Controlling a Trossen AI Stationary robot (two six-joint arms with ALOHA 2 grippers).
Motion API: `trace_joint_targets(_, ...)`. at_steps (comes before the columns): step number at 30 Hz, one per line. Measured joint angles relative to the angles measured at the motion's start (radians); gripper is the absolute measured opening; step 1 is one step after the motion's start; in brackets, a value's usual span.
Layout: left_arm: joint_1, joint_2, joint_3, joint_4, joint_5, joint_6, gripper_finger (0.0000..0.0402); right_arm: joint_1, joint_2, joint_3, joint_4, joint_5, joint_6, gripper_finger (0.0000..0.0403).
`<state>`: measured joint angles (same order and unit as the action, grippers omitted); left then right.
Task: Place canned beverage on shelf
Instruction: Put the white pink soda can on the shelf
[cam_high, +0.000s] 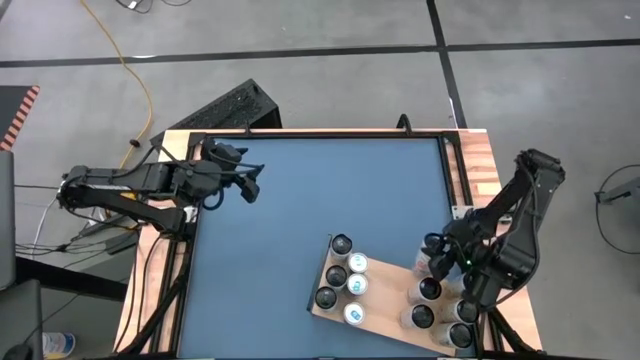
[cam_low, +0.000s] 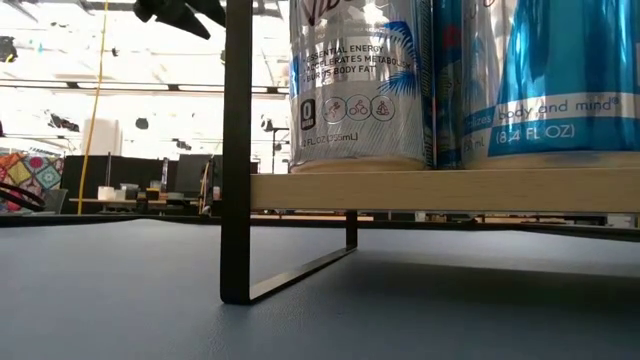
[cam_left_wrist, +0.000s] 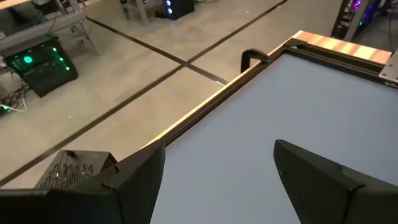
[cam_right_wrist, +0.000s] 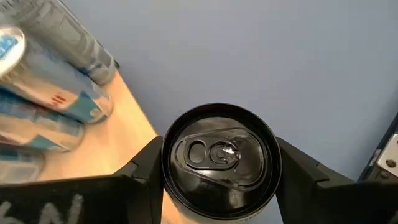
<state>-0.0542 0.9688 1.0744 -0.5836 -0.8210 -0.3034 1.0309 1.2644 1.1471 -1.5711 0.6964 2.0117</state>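
Observation:
The shelf (cam_high: 385, 300), a light-brown board on black legs (cam_low: 235, 150), stands at the table's near right and carries several cans (cam_high: 345, 275). In the low view two of them (cam_low: 360, 80) stand on the board (cam_low: 440, 190). My right gripper (cam_high: 433, 266) is at the shelf's far right edge, shut on a black-topped can (cam_right_wrist: 217, 158). The board (cam_right_wrist: 118, 143) and other cans (cam_right_wrist: 43, 93) lie beside it. My left gripper (cam_high: 250, 182) hangs open over the table's far left, with nothing between its fingers (cam_left_wrist: 143, 180). My right gripper pinches the can between its two fingers (cam_right_wrist: 142, 171), one on each side of the wall just under the top rim (cam_right_wrist: 165, 177). The fingers come slanting down from above. The can is upright, top up. Its own body hides its bottom, so I cannot tell whether it stands on the shelf.
More cans (cam_high: 440, 322) crowd the shelf's right end, close under my right arm. The blue tabletop (cam_high: 300, 200) lies bare from the middle to the far left. A black clamp handle (cam_left_wrist: 252, 57) sticks up at the table's far rim.

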Motion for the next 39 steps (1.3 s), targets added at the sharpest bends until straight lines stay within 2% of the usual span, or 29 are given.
trace_joint_targets(11, 0.004, 0.079, 0.000, 0.008, -0.014, -0.035, 0.0286, 0.028, 0.005, -0.009, 0.008, 0.028, -0.083, 0.0204)
trace_joint_targets(18, 0.004, 0.133, 0.001, 0.073, 0.032, -0.043, 0.0286, 0.027, 0.116, 0.050, 0.001, 0.038, -0.182, 0.0203)
trace_joint_targets(21, 0.004, 0.122, 0.004, 0.136, 0.038, -0.009, 0.0286, 0.028, 0.171, 0.068, -0.002, 0.051, -0.167, 0.0203)
trace_joint_targets(26, 0.004, 0.111, 0.004, 0.153, 0.021, -0.002, 0.0286, 0.055, 0.226, 0.069, -0.009, 0.071, -0.067, 0.0203)
trace_joint_targets(31, 0.004, 0.111, 0.004, 0.156, 0.028, -0.034, 0.0286, 0.082, 0.227, 0.068, -0.006, 0.073, -0.006, 0.0203)
trace_joint_targets(39, 0.004, 0.111, 0.004, 0.155, 0.029, -0.065, 0.0286, 0.090, 0.227, 0.075, -0.003, 0.053, 0.004, 0.0203)
